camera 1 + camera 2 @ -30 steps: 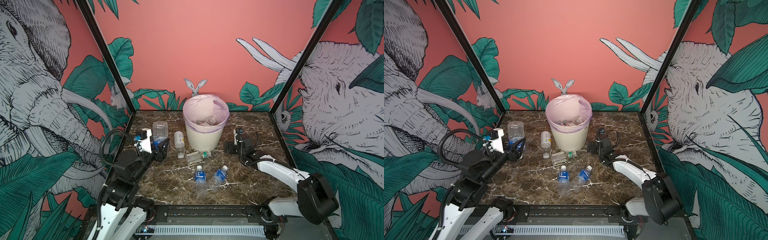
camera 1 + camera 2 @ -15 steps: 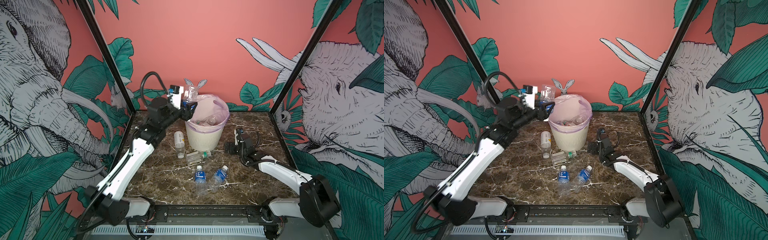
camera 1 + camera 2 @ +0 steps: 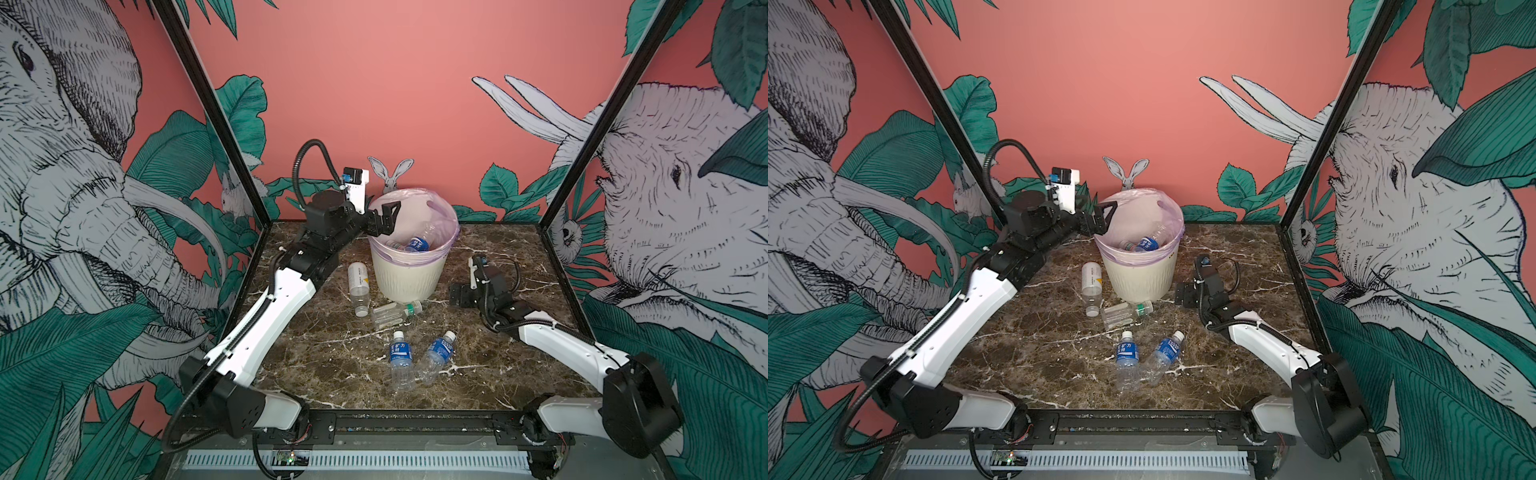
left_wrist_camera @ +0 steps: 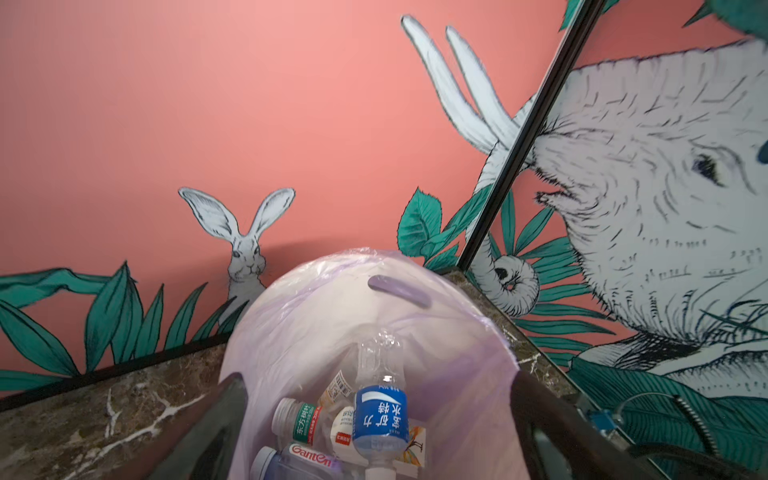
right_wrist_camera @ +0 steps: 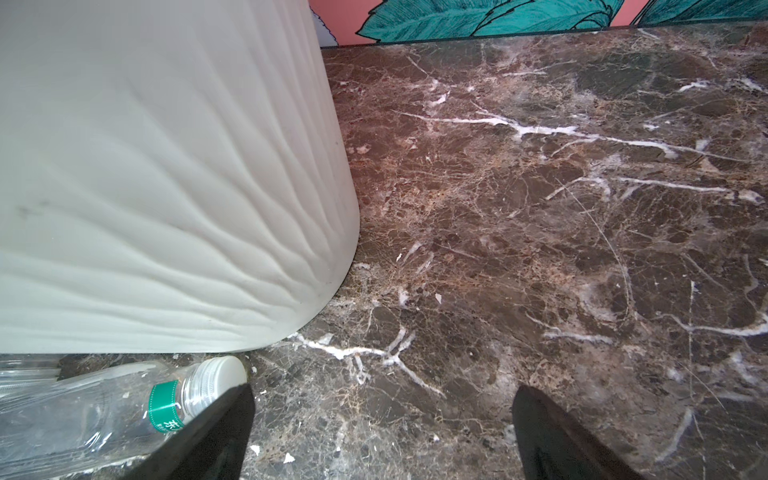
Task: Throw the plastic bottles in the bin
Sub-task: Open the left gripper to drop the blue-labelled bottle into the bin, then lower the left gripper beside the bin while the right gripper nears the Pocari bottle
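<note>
Four plastic bottles point(image 3: 400, 353) on table point(image 3: 311, 374), several in one bin point(image 3: 409, 278).

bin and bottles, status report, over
Left gripper open above bin, empty. Right gripper open, low beside bin. Four plastic bottles lie on table; nothing in the way.

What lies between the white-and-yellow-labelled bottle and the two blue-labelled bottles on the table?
A clear plastic bottle with a green neck band, lying on its side in front of the cream ribbed bin. Both top views show it.
</note>
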Motion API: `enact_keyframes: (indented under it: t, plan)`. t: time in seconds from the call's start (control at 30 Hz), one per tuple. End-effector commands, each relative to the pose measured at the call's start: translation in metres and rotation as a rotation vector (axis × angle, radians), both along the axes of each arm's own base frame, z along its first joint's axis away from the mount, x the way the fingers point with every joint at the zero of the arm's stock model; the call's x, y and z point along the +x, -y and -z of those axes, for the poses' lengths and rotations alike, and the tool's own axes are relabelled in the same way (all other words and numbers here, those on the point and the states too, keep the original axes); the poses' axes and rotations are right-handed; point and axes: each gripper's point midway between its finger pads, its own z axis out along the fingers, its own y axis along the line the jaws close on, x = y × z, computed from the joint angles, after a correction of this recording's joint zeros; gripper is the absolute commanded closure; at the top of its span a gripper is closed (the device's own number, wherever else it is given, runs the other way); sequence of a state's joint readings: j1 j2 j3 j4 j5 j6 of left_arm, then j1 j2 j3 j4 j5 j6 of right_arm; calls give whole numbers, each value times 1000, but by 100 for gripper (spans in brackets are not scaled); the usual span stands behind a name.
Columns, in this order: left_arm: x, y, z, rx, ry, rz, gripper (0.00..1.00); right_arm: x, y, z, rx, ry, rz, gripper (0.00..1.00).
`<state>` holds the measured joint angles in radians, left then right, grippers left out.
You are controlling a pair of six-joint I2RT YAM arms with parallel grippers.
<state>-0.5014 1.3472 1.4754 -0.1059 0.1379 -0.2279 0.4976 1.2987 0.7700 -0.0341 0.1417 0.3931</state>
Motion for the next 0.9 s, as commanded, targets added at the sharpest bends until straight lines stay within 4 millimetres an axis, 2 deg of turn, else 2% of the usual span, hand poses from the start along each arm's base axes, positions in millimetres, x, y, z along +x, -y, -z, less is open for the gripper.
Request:
enact_keyframes:
  t: [0.0,0.2,0.33,0.47,0.67,0.87]
  plan:
    - [-13,-13,-3,19,34,-27,0,5,-7,-16,25,39,-13,1]
    - [-37,-37,19,66,26,-81,0,4,-9,-18,16,43,-15,1]
    - [-54,-54,43,84,10,-118,0,-1,-20,-29,-1,56,-38,1]
    - [-65,-68,79,105,-38,-152,0,-12,-30,-42,-23,71,-47,1]
    - [-73,-78,142,122,-121,-187,0,-41,-37,-32,-3,31,-31,1]
    - [-73,-76,200,116,-204,-182,0,-71,-39,-25,-9,-3,-22,1]
